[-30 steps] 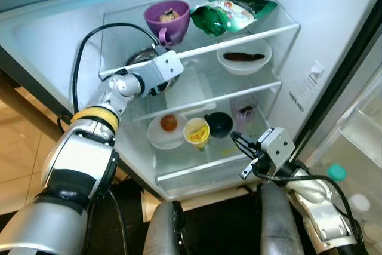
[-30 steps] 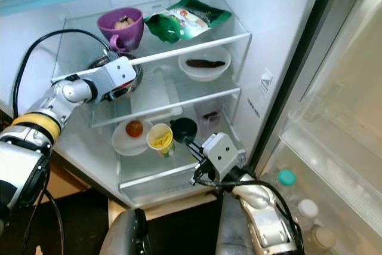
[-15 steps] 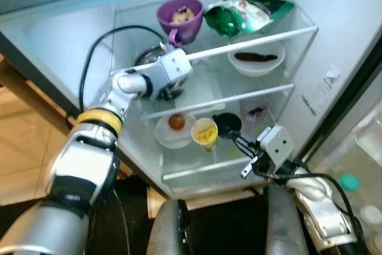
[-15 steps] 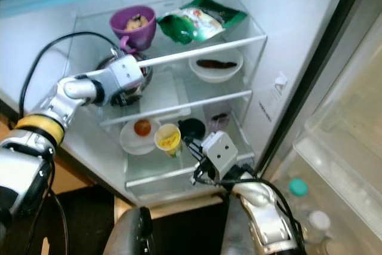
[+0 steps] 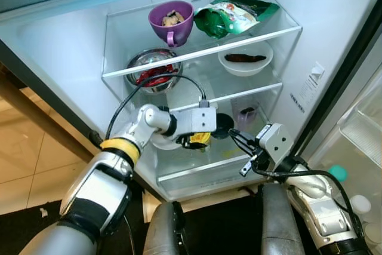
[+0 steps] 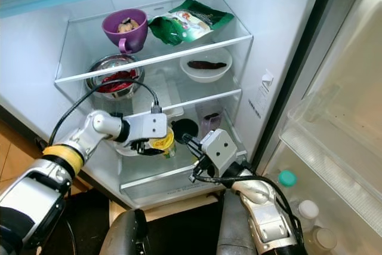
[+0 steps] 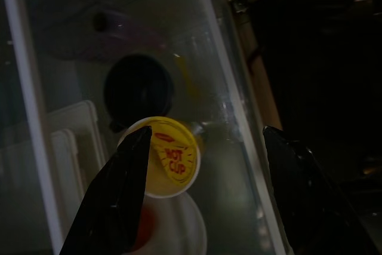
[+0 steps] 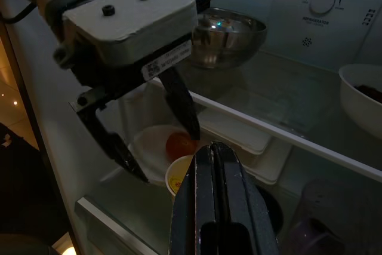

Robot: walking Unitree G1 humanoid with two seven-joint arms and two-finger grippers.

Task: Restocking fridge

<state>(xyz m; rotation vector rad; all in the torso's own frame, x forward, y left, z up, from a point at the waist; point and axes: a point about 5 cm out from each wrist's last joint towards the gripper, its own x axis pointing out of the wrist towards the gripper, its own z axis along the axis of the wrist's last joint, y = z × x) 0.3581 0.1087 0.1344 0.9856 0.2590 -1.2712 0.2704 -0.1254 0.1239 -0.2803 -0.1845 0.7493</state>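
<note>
On the fridge's lower shelf stands a yellow "hot cup" point(image 7: 171, 158), beside a white plate point(image 8: 149, 147) holding an orange-red fruit point(image 8: 180, 145). My left gripper point(image 7: 207, 132) reaches in over the cup and is open, one finger on each side and neither touching it. Its white body point(image 5: 192, 120) hides part of the plate. My right gripper point(image 8: 218, 150) is shut and empty, hovering at the shelf's front edge and pointing at the cup and a black bowl point(image 5: 224, 123).
The top shelf holds a purple mug point(image 5: 171, 19) and a green bag point(image 5: 236, 12). The middle shelf has a steel bowl point(image 5: 153, 74) and a white bowl point(image 5: 245, 59); a white tray lies on the lower shelf. A tinted tumbler point(image 5: 246, 111) stands behind the black bowl. Bottles point(image 6: 286, 178) fill the open door at right.
My left gripper has come down from the steel bowl on the middle shelf to the lower shelf, over the yellow cup. The right gripper has stayed put. The camera shifted.
</note>
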